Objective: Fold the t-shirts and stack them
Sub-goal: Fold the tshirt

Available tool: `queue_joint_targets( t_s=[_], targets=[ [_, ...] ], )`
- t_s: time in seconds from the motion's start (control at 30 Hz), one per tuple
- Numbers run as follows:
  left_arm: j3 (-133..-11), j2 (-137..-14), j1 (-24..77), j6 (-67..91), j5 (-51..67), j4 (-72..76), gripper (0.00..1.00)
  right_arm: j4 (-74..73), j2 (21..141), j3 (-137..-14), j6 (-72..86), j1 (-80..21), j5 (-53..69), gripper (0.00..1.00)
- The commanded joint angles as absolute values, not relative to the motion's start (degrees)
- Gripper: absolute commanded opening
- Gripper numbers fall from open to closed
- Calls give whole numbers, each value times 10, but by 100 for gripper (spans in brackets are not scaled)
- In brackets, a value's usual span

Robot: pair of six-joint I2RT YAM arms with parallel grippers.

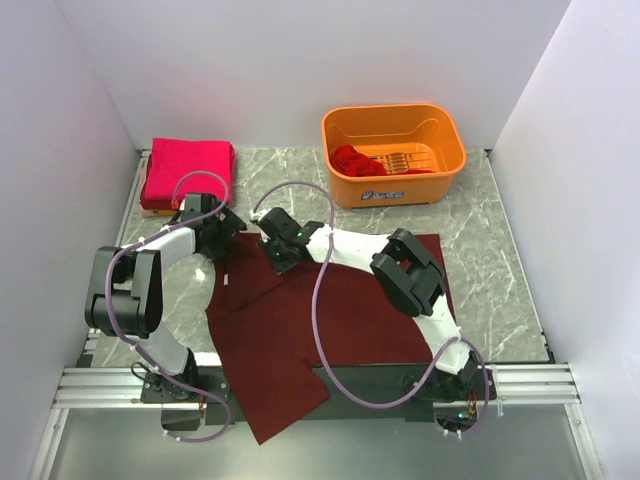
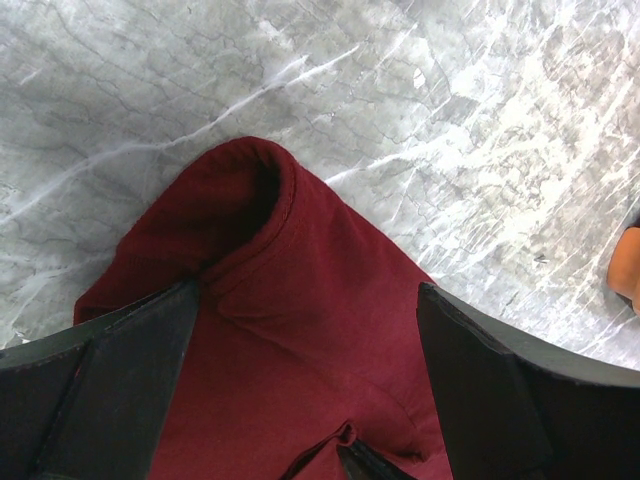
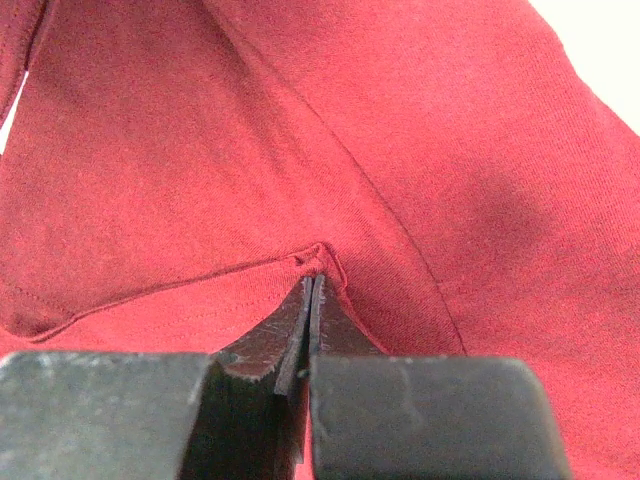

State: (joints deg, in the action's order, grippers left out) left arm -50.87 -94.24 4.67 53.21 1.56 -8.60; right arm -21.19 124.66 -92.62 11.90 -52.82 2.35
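A dark maroon t-shirt (image 1: 265,345) lies spread on the marble table, its lower part hanging over the near edge. My right gripper (image 1: 276,258) is shut on a hem corner of this shirt (image 3: 200,150); in the right wrist view the right gripper (image 3: 312,278) has its tips together with cloth pinched at them. My left gripper (image 1: 224,236) is at the shirt's upper left corner. In the left wrist view the left gripper (image 2: 308,300) has its jaws wide apart, straddling a raised hump of the maroon cloth (image 2: 290,250). A folded pink-red t-shirt (image 1: 188,170) lies at the back left. A brighter red t-shirt (image 1: 352,160) lies in the basket.
An orange plastic basket (image 1: 445,150) stands at the back right; its edge shows in the left wrist view (image 2: 630,272). White walls close the table on three sides. A metal rail (image 1: 540,378) runs along the near edge. Purple cables loop over the shirt.
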Motion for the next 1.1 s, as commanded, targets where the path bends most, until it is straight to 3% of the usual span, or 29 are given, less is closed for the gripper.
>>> queue_joint_targets(
  t_s=[0.0,0.23,0.9,0.93,1.07],
  targets=[
    [-500,-965,36,508,-33,-136,100,-192,1215,-909,111,-543,4,0],
    [-500,-967,36,507,-32,-136,99,-135,1126,-828,111,-550,22,0],
    [-502,-969,35,502,-34,-142,99,-109,1069,-703,160,-551,6,0],
    [-502,-969,35,502,-34,-142,100,-107,1056,-694,164,-551,5,6],
    [-505,-971,35,502,-37,-146,99,-91,994,-624,185,-554,7,11]
  ],
)
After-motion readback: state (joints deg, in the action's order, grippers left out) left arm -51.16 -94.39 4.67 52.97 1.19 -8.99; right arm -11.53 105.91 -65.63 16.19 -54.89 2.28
